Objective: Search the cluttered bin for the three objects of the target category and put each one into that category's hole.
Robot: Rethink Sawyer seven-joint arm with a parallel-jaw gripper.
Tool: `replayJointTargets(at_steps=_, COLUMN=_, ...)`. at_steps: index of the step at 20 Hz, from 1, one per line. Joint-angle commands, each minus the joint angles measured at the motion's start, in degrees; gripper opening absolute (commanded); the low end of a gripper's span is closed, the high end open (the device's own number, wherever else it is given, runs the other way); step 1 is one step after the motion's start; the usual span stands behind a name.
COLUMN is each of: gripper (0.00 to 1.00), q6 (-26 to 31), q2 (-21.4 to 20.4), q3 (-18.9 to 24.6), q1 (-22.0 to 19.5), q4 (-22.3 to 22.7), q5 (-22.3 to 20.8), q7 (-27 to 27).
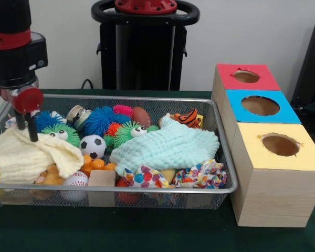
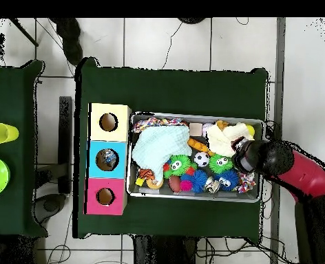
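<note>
From the front, the tool (image 1: 25, 122) hangs at one end of the wire bin (image 1: 228, 173), its tip touching the pale yellow cloth (image 1: 26, 155). Its fingers are apart. Just beside it lie fuzzy balls, a soccer ball (image 1: 93, 146) and a baseball (image 1: 75, 180); beyond them a mint cloth (image 1: 165, 147) covers more. Well apart stand three boxes with holes: red (image 1: 247, 76), blue (image 1: 260, 105), yellow (image 1: 280, 144).

From overhead, the tool (image 2: 242, 155) sits over the bin's end farthest from the boxes.

The search seems under way; next, shift the cloth or pick a ball.
</note>
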Motion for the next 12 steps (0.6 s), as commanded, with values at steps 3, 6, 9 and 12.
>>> replayJointTargets(at_steps=3, gripper=1.0, q6=-4.7, q2=2.1, q3=-2.3, q1=1.3, q4=-2.3, q5=4.9, q7=11.6)
replayJointTargets(at_steps=6, gripper=1.0, q6=-6.4, q2=2.5, q3=-4.6, q1=3.3, q4=-2.9, q5=3.5, q7=11.5)
replayJointTargets(at_steps=9, gripper=1.0, q6=-7.2, q2=4.3, q3=-8.3, q1=6.7, q4=-5.9, q5=-2.3, q7=7.3)
replayJointTargets(at_steps=12, gripper=1.0, q6=-8.6, q2=6.5, q3=-8.9, q1=8.5, q4=-6.4, q5=-2.3, q7=7.4)
